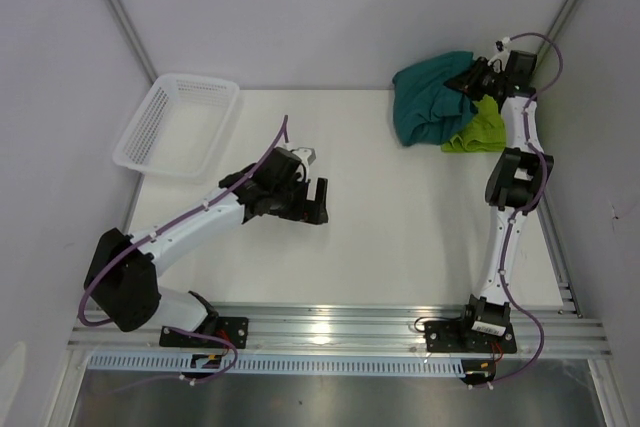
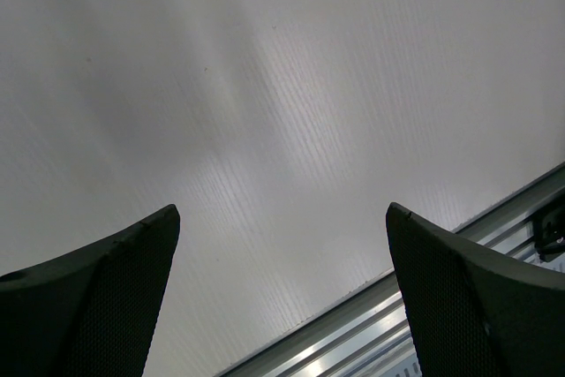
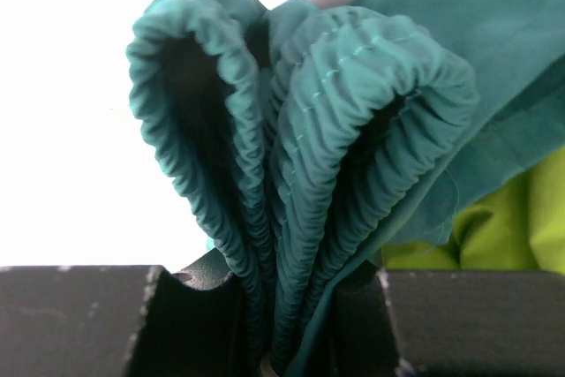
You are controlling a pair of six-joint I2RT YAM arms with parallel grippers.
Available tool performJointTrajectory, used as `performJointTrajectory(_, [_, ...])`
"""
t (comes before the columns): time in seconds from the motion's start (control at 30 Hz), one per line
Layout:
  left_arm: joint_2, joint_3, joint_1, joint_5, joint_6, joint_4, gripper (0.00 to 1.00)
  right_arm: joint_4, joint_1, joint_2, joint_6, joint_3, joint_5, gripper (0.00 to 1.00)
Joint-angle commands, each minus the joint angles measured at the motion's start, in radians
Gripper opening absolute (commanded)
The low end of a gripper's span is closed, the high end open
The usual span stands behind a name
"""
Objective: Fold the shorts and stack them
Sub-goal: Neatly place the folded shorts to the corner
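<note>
"The shorts [image 1: 440,112]: where were they?"

"Heaped in the far right corner of the tabletop [image 1: 400,237]. The dark teal pair [image 1: 428,97] lay touching the lime green pair [image 1: 480,129]."

"And the end effectors?"

"The right end effector [image 3: 274,333] was narrowed, pinching the teal pair's bunched waistband [image 3: 353,130]. The left end effector [image 2: 282,297] was spread wide, holding nothing, over bare tabletop near the middle."

"How best to proceed?"

"Probably lift the teal pair clear of the green and carry it to the middle. The left could then take the waistband's other end, so the pair spreads flat before folding."

The right gripper [image 3: 274,324] pinches the dark teal shorts [image 3: 300,139] by their gathered waistband (bunched into loops), with lime green shorts [image 3: 503,236] just behind.
</note>
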Motion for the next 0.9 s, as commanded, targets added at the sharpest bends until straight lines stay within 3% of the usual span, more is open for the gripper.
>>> performJointTrajectory(0.0, [0.004, 0.051, -0.009, -0.004, 0.003, -0.004, 0.99, 0.146, -0.020, -0.003, 0.116, 0.065, -0.055, 0.02])
performJointTrajectory(0.43, [0.029, 0.072, -0.007, 0.004, 0.004, -0.010, 0.99, 0.159, -0.114, -0.042, 0.316, 0.079, -0.089, 0.04])
performJointTrajectory(0.87, [0.027, 0.072, -0.007, -0.004, 0.009, -0.015, 0.99, 0.366, -0.223, 0.056, 0.571, 0.100, -0.253, 0.04])
